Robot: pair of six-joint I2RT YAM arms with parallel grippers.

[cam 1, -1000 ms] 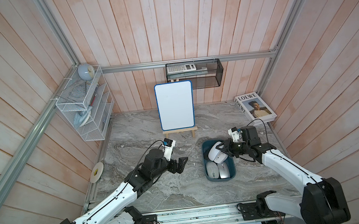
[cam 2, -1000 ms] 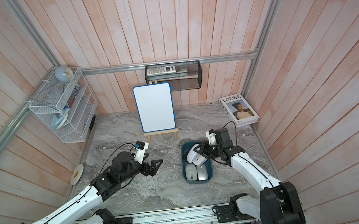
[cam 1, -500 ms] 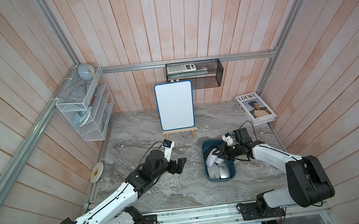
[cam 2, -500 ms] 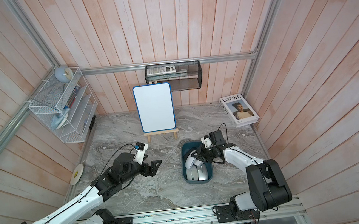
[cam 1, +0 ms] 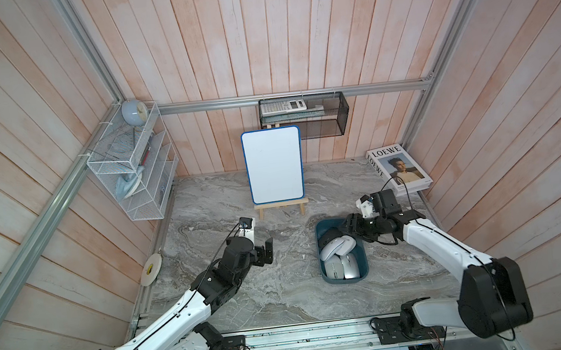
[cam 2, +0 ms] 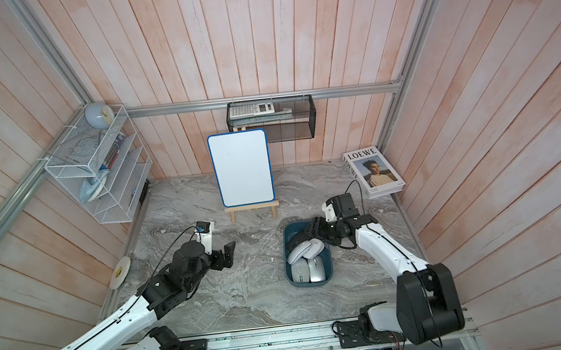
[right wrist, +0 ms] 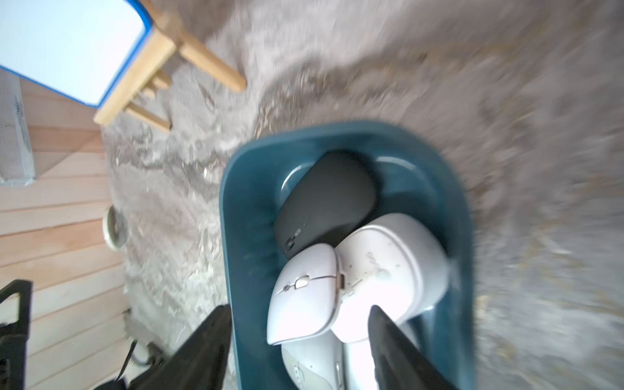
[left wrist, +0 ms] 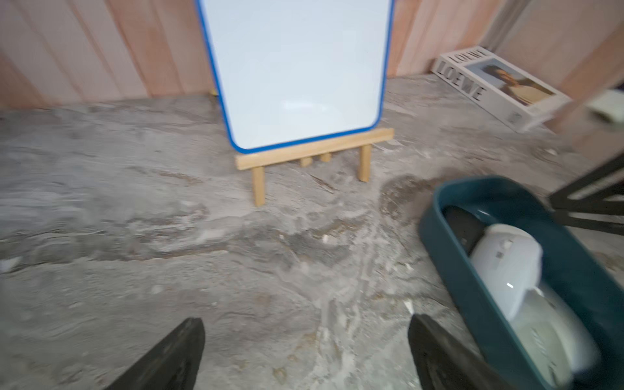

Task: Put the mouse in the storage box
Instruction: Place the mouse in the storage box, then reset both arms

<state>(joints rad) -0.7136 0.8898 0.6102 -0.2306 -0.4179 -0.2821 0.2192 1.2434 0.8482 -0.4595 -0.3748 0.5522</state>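
The teal storage box sits right of centre on the marble table. Several mice lie in it. A black mouse is at the far end, and a white mouse rests on top of the others. My right gripper hangs open over the box's far right end; one finger is outside the wall, the other above the white mice, gripping nothing. My left gripper is open and empty, left of the box.
A whiteboard on a wooden easel stands behind the grippers. A LOEWE book lies at the back right corner. A white wire rack and a black mesh basket hang on the walls. A tape roll leans at the left edge.
My right gripper has opened and let go of the white mouse, which now lies in the box on the others. The left arm has moved sideways.
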